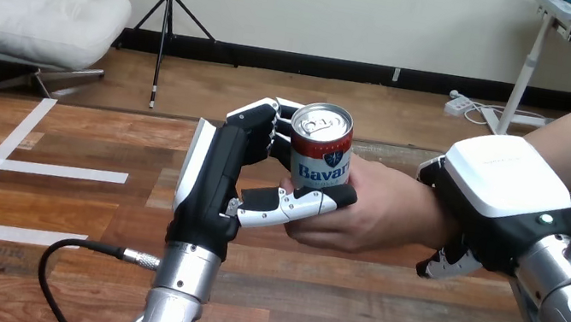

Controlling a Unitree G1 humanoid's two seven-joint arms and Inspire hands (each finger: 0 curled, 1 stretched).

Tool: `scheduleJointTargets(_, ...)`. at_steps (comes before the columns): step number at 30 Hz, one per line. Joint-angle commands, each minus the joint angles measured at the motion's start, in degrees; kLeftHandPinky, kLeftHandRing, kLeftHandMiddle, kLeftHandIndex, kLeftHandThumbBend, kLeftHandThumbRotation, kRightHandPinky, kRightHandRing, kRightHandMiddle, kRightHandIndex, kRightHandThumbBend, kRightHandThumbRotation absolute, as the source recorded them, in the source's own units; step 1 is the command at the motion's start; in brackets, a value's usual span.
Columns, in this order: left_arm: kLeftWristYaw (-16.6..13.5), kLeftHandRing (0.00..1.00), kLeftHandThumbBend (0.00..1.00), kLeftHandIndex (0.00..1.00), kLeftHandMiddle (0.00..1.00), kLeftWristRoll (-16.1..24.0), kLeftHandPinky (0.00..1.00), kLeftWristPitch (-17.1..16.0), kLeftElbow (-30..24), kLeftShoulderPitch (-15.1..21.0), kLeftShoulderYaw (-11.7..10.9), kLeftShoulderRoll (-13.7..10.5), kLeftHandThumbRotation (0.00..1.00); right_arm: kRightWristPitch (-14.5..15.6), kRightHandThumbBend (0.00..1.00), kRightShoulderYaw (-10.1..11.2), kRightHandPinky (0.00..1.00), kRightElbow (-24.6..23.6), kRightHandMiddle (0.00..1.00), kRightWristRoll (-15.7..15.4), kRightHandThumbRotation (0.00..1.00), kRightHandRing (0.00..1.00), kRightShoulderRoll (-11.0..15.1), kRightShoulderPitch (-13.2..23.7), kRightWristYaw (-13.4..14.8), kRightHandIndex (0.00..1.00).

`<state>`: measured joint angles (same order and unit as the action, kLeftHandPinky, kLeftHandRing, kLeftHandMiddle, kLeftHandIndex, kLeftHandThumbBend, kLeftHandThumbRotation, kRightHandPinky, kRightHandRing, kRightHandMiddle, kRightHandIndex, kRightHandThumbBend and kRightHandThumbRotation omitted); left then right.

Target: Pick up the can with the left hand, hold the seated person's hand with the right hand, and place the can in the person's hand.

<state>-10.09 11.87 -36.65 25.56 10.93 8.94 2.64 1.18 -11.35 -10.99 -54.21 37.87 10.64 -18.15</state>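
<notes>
The brown wooden bench lies wide under everything. Above it, the person's hand reaches in from the right side. The right robot hand sits on the person's wrist. Its fingers curl round under the wrist, so it grips it. The left robot hand stands upright in the middle, closed on the red, white and silver metal can. Its fingers are behind the can and its thumb lies across the front. The can is upright and up off the bench, and the person's hand wraps its lower part too. This looks like the giving step. Next, the left robot hand likely needs to open slowly and let go, once the person's hold is firm.
</notes>
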Motion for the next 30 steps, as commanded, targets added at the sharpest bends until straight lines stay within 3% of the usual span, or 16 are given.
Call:
scheduleJointTargets(1,-0.4,0.41,0.56,0.54,0.46,0.0,0.43,-1.7,-0.6,1.8,0.4,2.0,0.00,-0.2,0.80,-1.3,0.29,2.4,0.44,-0.3,0.00,0.35,-1.0,3.0,0.2,0.51)
scheduleJointTargets(30,-0.6,0.41,0.57,0.54,0.45,-0.1,0.43,-2.0,-0.1,1.7,0.6,1.8,0.00,-1.5,0.75,-1.1,0.26,4.8,0.41,0.2,0.00,0.33,-0.9,2.9,1.4,0.50)
